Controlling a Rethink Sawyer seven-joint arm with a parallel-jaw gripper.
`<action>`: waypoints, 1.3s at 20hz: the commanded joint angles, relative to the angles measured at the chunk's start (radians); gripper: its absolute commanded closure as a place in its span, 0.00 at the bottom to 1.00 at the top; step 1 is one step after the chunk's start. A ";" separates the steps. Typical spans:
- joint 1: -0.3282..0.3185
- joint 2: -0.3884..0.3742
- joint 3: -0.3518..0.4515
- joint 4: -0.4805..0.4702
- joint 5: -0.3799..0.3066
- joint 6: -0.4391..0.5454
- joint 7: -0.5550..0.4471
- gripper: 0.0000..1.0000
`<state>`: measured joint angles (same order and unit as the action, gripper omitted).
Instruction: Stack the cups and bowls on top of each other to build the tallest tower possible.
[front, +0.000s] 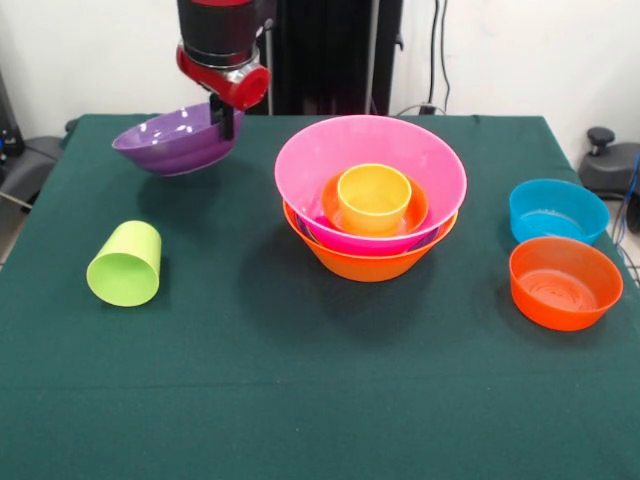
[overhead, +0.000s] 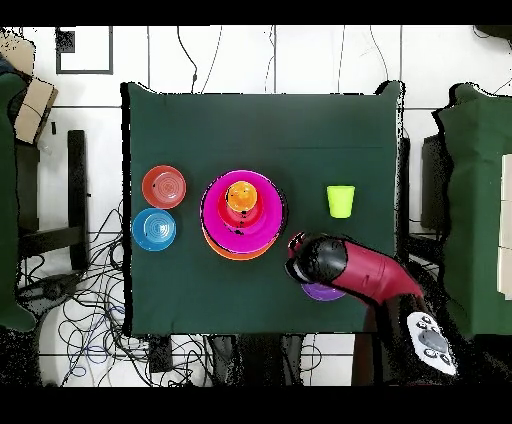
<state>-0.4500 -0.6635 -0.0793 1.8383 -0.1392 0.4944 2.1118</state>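
- Gripper (front: 226, 118) clamps the rim of a purple bowl (front: 175, 143), which hangs tilted above the worktop (front: 300, 400).
- Tower (front: 370, 200) stands beside it, apart.
- Green cup (front: 125, 263) lies on its side.

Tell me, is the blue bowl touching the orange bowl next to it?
Apart. The overhead view shows a thin strip of green cloth between the blue bowl and the red-orange bowl; in the front view their rims only overlap.

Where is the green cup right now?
In the front view the green cup lies tipped on its side at the left of the table, below the purple bowl and left of the tower.
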 joint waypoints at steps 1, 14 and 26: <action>0.040 -0.016 0.091 -0.181 0.042 0.324 0.004 1.00; 0.055 -0.056 0.100 -0.273 0.065 0.546 0.024 1.00; 0.150 -0.077 0.082 -0.342 0.063 0.543 0.100 1.00</action>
<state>-0.3724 -0.7430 -0.0682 1.5700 -0.0869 0.9874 2.1118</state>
